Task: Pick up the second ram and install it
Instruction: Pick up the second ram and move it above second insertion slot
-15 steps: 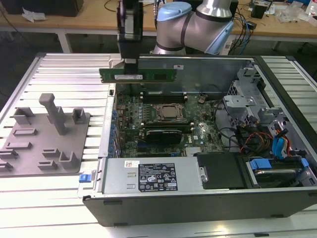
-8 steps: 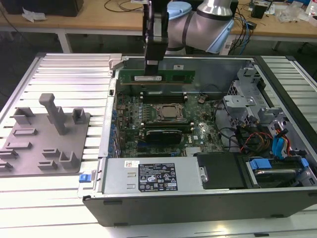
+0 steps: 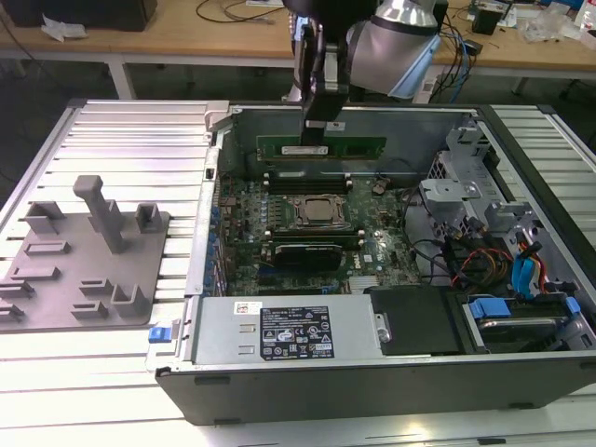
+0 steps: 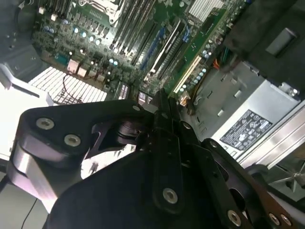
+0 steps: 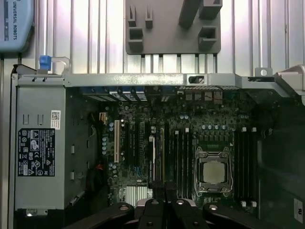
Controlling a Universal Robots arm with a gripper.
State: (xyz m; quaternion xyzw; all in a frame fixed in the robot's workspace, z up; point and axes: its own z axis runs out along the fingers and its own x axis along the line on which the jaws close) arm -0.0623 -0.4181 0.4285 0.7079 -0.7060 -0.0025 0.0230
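On the exterior view's left, the grey slotted tray (image 3: 84,270) lies on the ribbed table (image 3: 140,140). At centre, the gripper (image 3: 317,130), its jaws pinching the second ram (image 3: 358,146) by the top edge, holds it level above the motherboard (image 3: 382,244), near the open case's (image 3: 372,382) far wall. At right sit the drive cables (image 3: 503,265).

The arm (image 3: 396,42) is seen in the exterior view as a rounded, silver-grey housing with a glossy sheen. The hand (image 3: 317,140) is built of narrow, matte black parts. In the second wrist view its links (image 4: 62,143) are shown as thick black bars with rounded ends, fastened by round silver screw heads (image 4: 72,140). A light blue cap (image 5: 14,19) with dark lettering is seen in the first wrist view.
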